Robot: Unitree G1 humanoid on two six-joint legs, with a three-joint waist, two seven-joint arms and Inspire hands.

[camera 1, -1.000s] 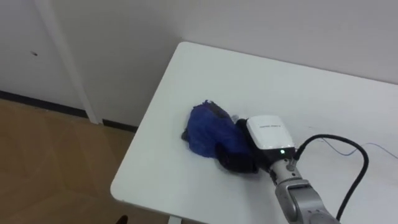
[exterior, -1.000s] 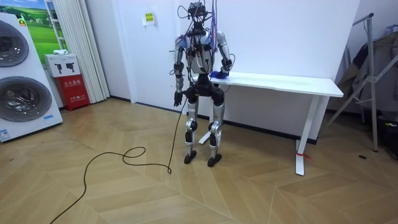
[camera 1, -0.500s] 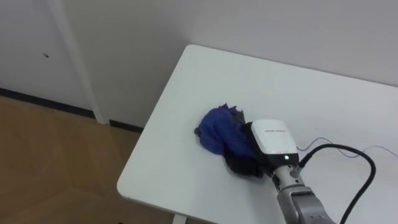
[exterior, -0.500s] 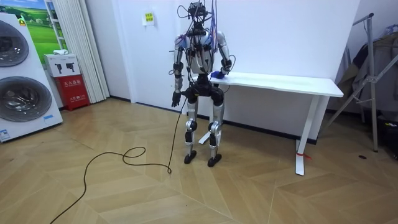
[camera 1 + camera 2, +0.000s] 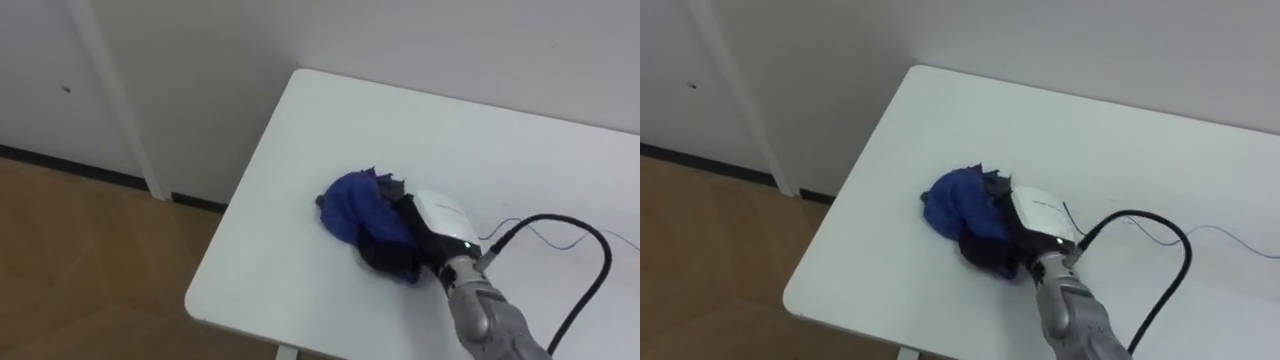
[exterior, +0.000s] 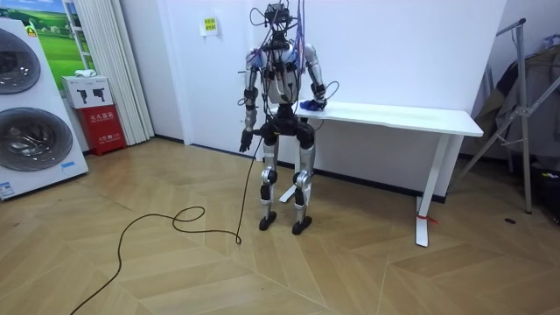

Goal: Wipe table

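Observation:
A crumpled blue cloth lies near the left front corner of the white table. My right hand rests on the cloth's right side, its white back turned up and to the right. Its dark fingers curl into the bunched fabric and grip it. In the room view I stand upright at the left end of the table, right arm reaching over it to the cloth. My left hand hangs at my side, away from the table.
The table's left and front edges run close to the cloth, with wooden floor below. A thin line is drawn on the tabletop to the right. A wall backs the table. Washing machines and a red box stand at the room view's left.
My right hand's fingers have curled down into the cloth and its back has tipped sideways. The cloth has bunched tighter under it. The view itself shifted slightly.

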